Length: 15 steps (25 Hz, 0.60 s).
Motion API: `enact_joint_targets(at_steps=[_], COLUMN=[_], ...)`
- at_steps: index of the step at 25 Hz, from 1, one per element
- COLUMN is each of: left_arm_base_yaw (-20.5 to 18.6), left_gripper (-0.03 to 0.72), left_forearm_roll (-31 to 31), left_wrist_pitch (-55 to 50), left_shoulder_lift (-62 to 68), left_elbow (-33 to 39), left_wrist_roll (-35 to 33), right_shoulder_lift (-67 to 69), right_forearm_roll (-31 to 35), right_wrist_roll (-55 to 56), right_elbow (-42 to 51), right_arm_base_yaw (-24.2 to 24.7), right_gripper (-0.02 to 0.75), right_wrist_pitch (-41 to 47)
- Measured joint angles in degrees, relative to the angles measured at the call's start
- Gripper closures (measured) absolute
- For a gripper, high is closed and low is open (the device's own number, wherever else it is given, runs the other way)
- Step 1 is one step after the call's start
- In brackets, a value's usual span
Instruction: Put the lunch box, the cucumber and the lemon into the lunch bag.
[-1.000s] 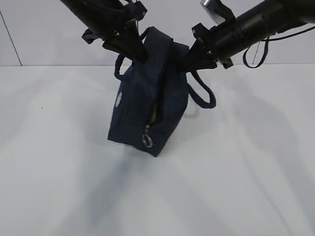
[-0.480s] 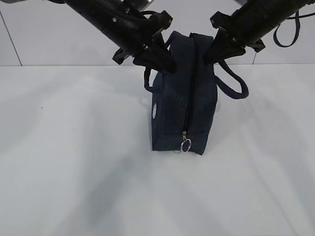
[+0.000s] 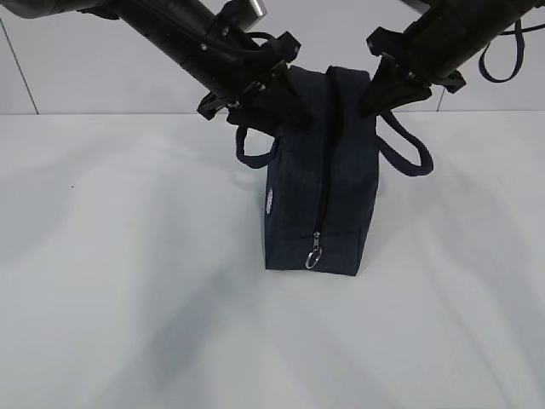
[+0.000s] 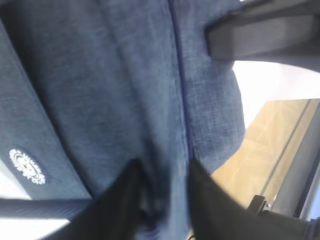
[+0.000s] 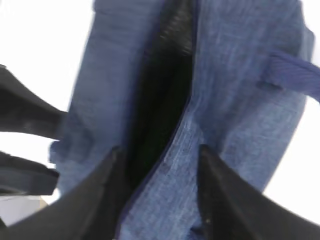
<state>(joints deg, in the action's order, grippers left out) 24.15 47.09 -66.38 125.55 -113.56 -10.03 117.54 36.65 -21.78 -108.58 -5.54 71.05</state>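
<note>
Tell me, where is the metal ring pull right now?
In the exterior view, the ring pull hangs low on the lunch bag's near end, just above the white table.

You had a plain white table [image 3: 128, 324] running back to a pale wall, its matte top marked only by soft grey shadows. One thing stood directly on it: the lunch bag [image 3: 328, 179], a boxy dark navy fabric bag, upright on its base a little right of the middle. Its narrow end faced you, with the zipper running down that end to a metal ring pull [image 3: 313, 256] near the bottom, and a small round white logo [image 3: 270, 201] on its left side.
</note>
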Motion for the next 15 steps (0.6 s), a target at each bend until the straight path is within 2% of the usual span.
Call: enact_joint_targets(at_steps=[2, 4, 6, 8, 12, 15], left_arm_base_yaw=[-0.12, -0.68, -1.47, -2.63, -4.95, -5.92], left_gripper=[0.311, 0.264, 0.246, 0.238, 0.235, 0.235], left_forearm_roll=[-0.52, -0.52, -0.54, -0.75, -1.81, -5.22], left_wrist_pitch=[0.00, -0.20, -0.47, -0.90, -1.11, -1.13], left_shoulder_lift=[0.00, 0.00, -0.10, -0.59, -4.19, -7.45], left_elbow=[0.00, 0.00, 0.00, 0.00, 0.00, 0.00], left_wrist_roll=[0.41, 0.62, 0.62, 0.65, 0.75, 0.75], right_shoulder_lift=[-0.13, -0.37, -0.51, -0.64, -0.64, -1.17], right_forearm_roll=[0.69, 1.71, 3.16, 5.38, 10.51, 13.71], right_wrist_roll=[0.00, 0.00, 0.00, 0.00, -0.62, -1.70], right_elbow=[-0.30, -0.59, -0.73, -1.00, -4.10, -6.95], right_arm_base_yaw=[0.00, 0.00, 0.00, 0.00, 0.00, 0.00], right_gripper=[0.585, 0.460, 0.384, 0.355, 0.344, 0.344], right_wrist_pitch=[0.00, -0.10, -0.10, -0.10, -0.18, -0.18])
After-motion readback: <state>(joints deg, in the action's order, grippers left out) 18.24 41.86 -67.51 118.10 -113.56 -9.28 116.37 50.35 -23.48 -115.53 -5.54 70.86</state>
